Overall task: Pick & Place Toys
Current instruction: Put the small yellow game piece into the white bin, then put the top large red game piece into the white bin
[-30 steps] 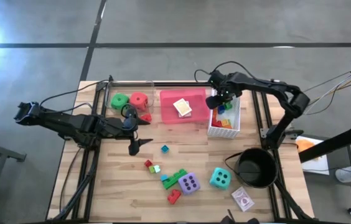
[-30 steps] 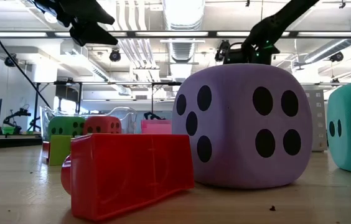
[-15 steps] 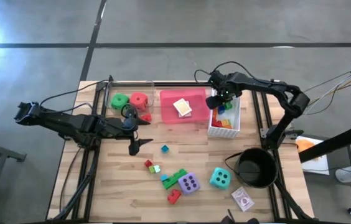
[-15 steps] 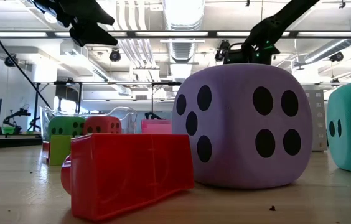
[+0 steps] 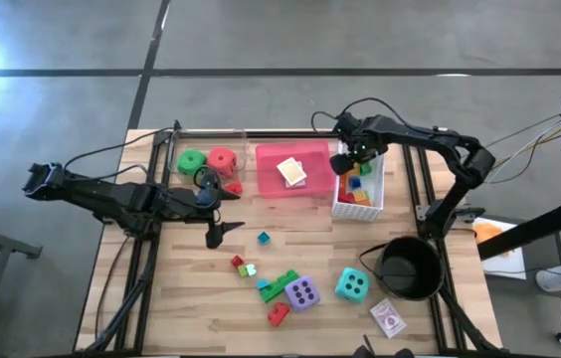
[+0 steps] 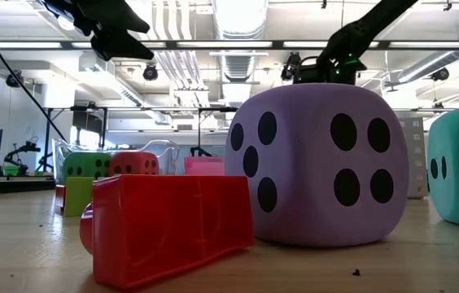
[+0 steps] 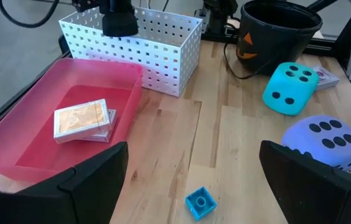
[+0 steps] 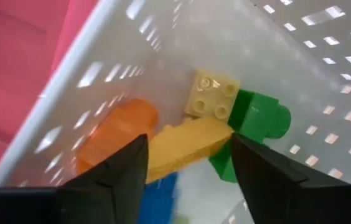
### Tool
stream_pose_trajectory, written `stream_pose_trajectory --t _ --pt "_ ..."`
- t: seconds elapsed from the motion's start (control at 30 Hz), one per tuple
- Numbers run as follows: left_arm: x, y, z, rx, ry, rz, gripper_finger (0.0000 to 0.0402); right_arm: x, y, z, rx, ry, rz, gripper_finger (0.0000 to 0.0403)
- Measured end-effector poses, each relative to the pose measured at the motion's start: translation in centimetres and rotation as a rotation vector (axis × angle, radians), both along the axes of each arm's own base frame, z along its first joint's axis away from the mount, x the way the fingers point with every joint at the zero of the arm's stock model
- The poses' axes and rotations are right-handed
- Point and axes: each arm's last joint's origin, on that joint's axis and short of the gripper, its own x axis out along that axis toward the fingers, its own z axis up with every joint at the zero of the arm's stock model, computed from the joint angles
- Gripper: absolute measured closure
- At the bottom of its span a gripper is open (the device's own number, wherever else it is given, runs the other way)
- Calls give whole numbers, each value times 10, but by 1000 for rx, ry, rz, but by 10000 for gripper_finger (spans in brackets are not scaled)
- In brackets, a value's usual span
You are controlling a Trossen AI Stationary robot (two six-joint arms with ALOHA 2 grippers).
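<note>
Right wrist view: cream, orange, green and blue plastic bricks (image 8: 211,94) lie heaped in the white perforated basket (image 5: 360,183), directly under the right end effector (image 8: 188,163), whose fingers are parting with a yellow brick still between them. Judged step: dropping a brick into the basket. Done well, the arm should lift straight up clear of the rim before swinging out (the basket wall is close on one side).

Left end effector (image 5: 217,236) hovers wide open and empty above the wooden counter (image 5: 181,298), near a small blue brick (image 7: 200,202). Purple soft die (image 5: 302,292) and teal soft die (image 5: 351,284) are not yet collected. No readable writing; the card pack (image 7: 82,121) in the pink tray (image 5: 282,185) shows only a pattern.
</note>
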Motion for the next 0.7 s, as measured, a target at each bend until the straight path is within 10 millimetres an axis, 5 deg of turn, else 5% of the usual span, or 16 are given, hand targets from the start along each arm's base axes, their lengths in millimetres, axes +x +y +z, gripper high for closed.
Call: stream_pose_trajectory --t 0.33,0.7 --pt "0 0 -1 2 11 0 36 -1 1 0 6 7 3 122" --pt "0 0 -1 6 11 -2 36 -5 5 9 5 7 11 115"
